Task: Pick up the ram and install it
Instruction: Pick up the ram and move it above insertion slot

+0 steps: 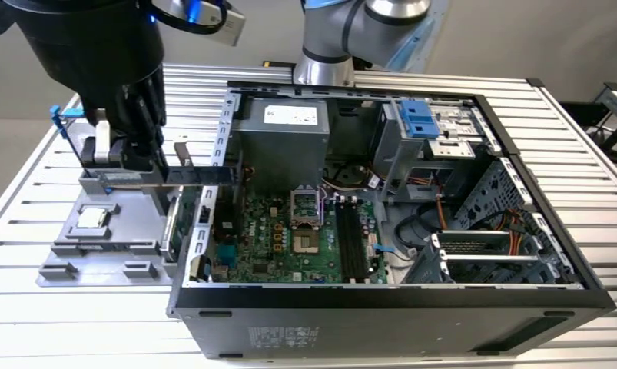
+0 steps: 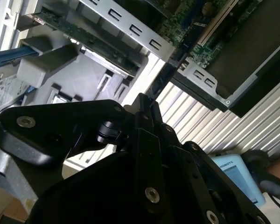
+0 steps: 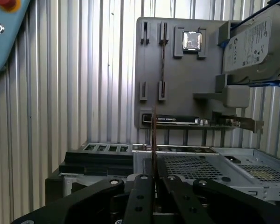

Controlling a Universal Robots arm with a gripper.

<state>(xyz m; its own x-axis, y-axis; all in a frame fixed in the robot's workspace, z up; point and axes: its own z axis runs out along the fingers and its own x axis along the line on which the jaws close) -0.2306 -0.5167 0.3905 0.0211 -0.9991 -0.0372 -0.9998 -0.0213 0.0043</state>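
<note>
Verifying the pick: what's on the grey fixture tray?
On the grey fixture tray: a processor chip, a hard drive, an expansion card. In the exterior view the gripper, shut on the ram, hides the tray's far part.

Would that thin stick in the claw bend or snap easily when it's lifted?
Probably stiff: the ram juts straight from the gripper without sagging. Likely light, being so thin edge-on. Perhaps fragile against sideways knocks, since much of it sticks out beyond the grip.
</note>
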